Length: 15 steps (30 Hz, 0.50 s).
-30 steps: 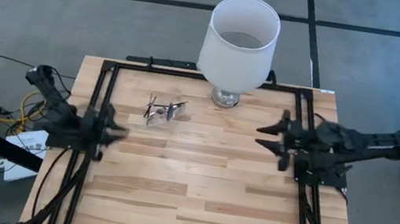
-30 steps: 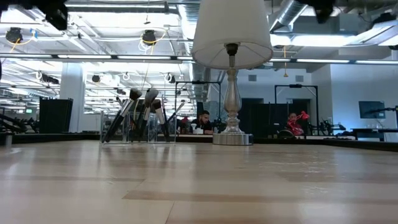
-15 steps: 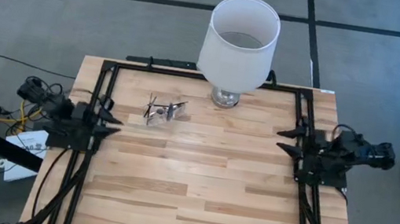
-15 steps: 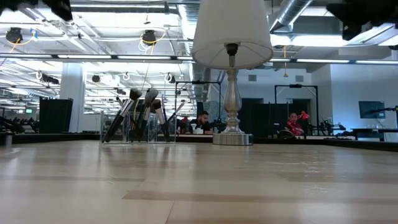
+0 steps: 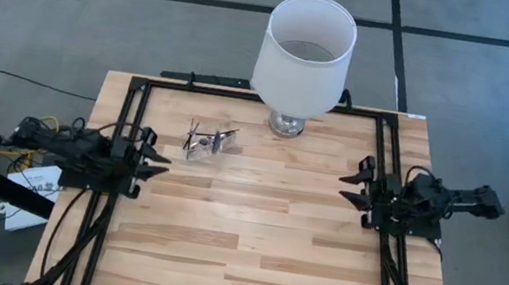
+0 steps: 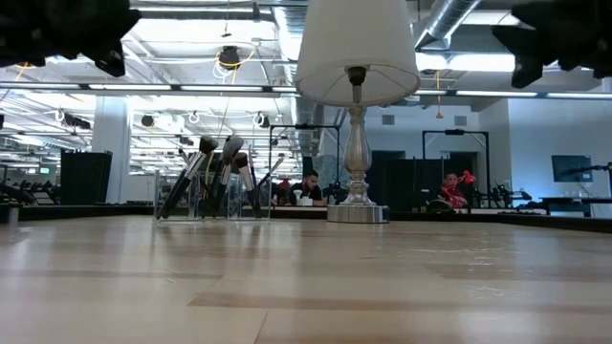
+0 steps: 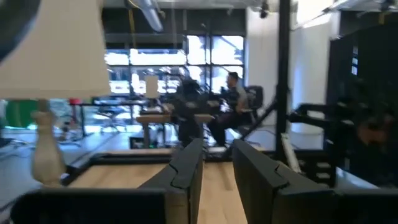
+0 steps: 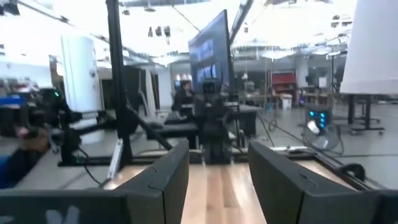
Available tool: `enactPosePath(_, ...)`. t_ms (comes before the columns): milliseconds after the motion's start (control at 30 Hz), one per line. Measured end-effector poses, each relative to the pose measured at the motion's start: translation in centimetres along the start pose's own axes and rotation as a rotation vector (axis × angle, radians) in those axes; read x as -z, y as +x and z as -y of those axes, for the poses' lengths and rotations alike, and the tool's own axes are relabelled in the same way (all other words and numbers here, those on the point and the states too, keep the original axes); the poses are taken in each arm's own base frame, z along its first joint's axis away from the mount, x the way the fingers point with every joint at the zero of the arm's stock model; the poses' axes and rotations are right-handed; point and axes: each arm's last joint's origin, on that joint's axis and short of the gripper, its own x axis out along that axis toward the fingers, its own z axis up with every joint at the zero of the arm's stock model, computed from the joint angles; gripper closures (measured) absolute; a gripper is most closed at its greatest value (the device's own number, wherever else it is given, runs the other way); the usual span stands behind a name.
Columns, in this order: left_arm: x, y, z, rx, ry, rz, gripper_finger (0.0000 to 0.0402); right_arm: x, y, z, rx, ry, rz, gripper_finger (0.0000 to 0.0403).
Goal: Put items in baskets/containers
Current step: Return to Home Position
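Observation:
Several makeup brushes (image 6: 216, 164) stand bristle ends up, leaning in a clear container (image 6: 206, 203) at the table's far left (image 5: 208, 142). My left gripper (image 5: 161, 162) hovers at the table's left edge, level and pointing right, near-left of the container. It is open, and nothing shows between its fingers (image 7: 217, 168). My right gripper (image 5: 347, 189) hovers at the right edge and points left. It too is open, with a wider gap (image 8: 219, 168) that holds nothing.
A lamp with a large white shade (image 5: 307, 44) stands on a glass base (image 6: 357, 212) at the table's far middle, right of the container. A black frame (image 5: 261, 98) runs along the table's edges. Bare wood (image 5: 251, 233) lies between the grippers. People sit beyond the table (image 6: 311, 187).
Both arms have sunk a little over their own table edges; in the low view they now drop into the picture's top corners. My left arm still points level toward the right edge. The brushes and container have stayed put.

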Motion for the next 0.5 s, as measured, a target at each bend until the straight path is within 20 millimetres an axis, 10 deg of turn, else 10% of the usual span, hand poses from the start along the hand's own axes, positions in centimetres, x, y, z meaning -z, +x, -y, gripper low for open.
enactPosePath(500, 2.3, 0.1, -1.6, -0.034, -0.024, -0.105, 0.0316, 1.6, 0.0, -0.3, -0.014, -0.067, -0.048, 0.0249)
